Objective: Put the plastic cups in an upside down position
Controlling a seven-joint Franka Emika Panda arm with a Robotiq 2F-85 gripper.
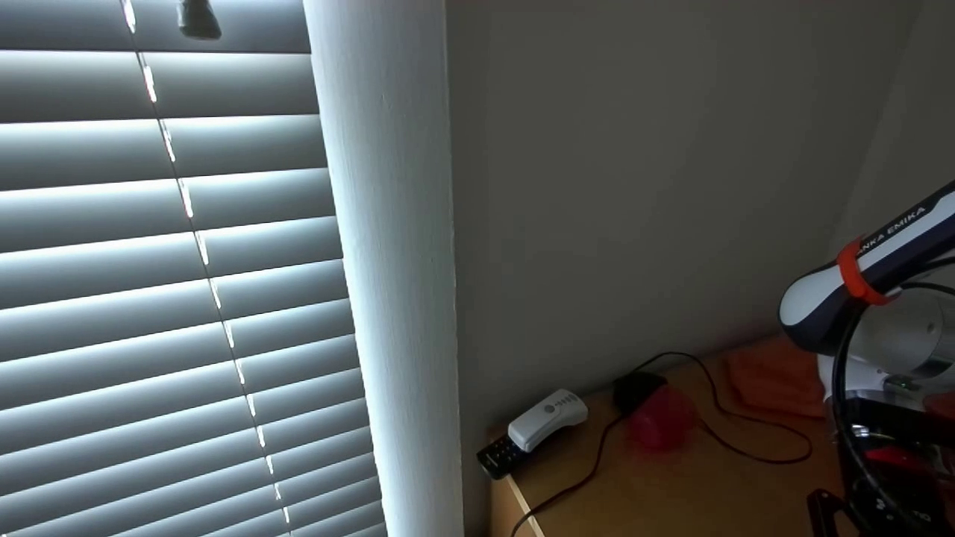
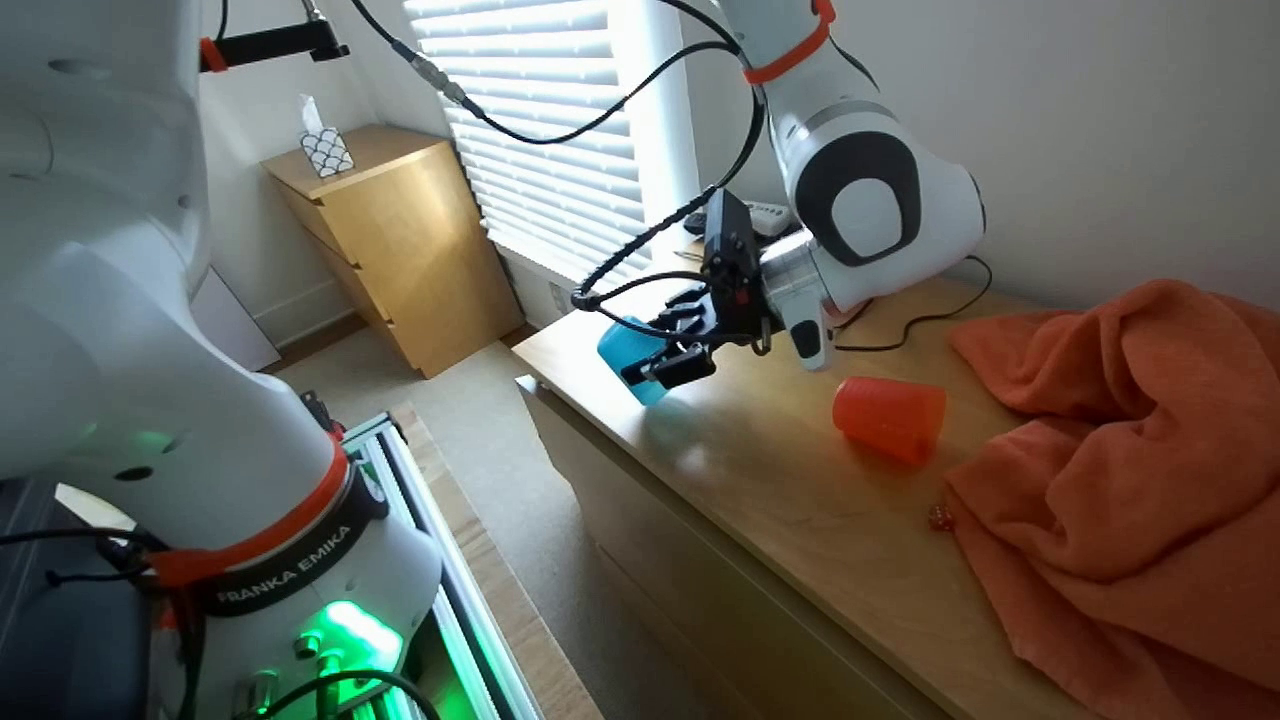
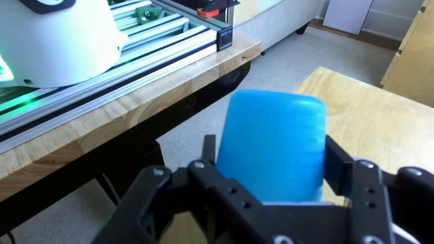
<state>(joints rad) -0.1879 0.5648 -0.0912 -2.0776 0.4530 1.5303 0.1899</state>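
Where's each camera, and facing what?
An exterior view: higher than tabletop, facing blinds and wall; arm at frame's right.
An exterior view: beside base, angled down at tabletop, blinds behind; base, arm, gripper show.
Wrist view: just behind gripper, facing blue cup; fingers and, beyond, base show.
Both exterior views share blinds, tabletop, arm, cloth.

Beyond your tool point(image 3: 271, 154) you see white horizontal blinds point(image 2: 540, 110) glowing, and a wooden chest of drawers point(image 2: 430, 260) on grey carpet point(image 2: 500, 430); to the right of the tool, the wooden table point(image 2: 760, 480) meets a plain wall point(image 2: 1100, 150).
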